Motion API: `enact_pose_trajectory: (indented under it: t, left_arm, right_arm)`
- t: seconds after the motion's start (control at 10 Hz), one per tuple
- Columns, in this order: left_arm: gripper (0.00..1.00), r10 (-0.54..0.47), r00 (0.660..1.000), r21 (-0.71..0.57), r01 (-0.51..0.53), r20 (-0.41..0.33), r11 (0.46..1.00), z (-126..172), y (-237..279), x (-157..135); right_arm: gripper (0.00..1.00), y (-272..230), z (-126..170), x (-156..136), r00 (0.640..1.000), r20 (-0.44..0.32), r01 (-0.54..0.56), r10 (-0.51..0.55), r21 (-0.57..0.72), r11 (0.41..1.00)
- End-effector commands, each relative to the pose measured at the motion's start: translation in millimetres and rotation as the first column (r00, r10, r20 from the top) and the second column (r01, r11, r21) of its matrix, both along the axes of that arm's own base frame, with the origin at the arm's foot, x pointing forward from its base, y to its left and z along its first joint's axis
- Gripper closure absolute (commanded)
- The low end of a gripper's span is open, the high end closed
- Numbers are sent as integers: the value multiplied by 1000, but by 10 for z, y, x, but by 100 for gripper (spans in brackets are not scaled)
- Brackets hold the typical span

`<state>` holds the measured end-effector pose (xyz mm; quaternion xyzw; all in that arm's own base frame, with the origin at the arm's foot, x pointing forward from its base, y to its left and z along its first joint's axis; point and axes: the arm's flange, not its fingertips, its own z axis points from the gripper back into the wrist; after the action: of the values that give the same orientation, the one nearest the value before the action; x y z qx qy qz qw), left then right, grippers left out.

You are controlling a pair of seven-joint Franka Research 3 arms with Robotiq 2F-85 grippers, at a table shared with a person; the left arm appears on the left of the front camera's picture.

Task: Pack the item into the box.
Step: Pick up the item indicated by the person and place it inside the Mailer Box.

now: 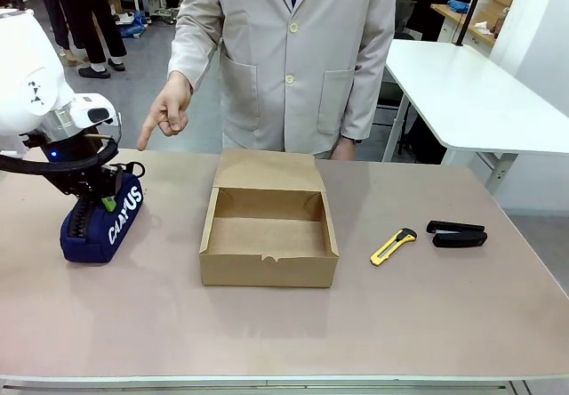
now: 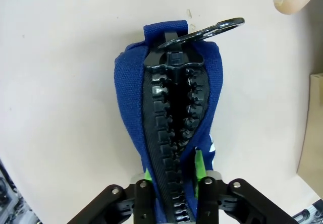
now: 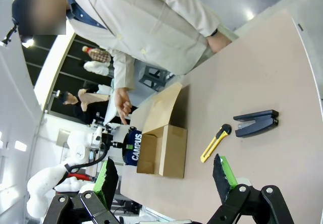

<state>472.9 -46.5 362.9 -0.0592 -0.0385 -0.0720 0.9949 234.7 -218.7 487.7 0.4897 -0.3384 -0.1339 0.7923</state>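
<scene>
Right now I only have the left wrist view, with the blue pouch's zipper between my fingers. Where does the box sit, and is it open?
Observer: The box stands to the robot's right of the pouch, with its lid flap folded back and nothing inside.
Operator: Anything beyond the box?
Observer: A yellow utility knife and a black stapler lie on the table farther to the right, apart from the box.
Operator: Whose fingertip is at my frame's corner?
Observer: The person's hand, pointing down just behind the pouch.
</scene>
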Motion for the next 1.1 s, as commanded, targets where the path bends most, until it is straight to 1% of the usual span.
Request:
enact_pose_trajectory:
  t: [0.0,0.6,0.7,0.8,0.9,1.0]
  left_arm:
    - [100,29,1000,34,-30,10,999,29,21,-18]
    - [100,38,999,14,-38,21,999,131,52,-68]
    - [100,-6,1000,25,6,13,1000,229,72,-160]
    - [100,-163,986,65,161,22,985,427,94,-383]
    - [100,-243,969,142,235,43,961,662,128,-632]
    - [100,-331,941,171,316,69,933,894,186,-905]
  right_arm:
    - [0,-14,26,36,1000,29,-4,4,-5,1000]
    - [0,-14,26,36,1000,29,-4,4,-5,1000]
    - [0,-14,26,36,1000,29,-4,4,-5,1000]
    - [0,-14,26,36,1000,29,-4,4,-5,1000]
    - [0,-14,26,36,1000,29,-4,4,-5,1000]
    - [0,-14,26,36,1000,29,-4,4,-5,1000]
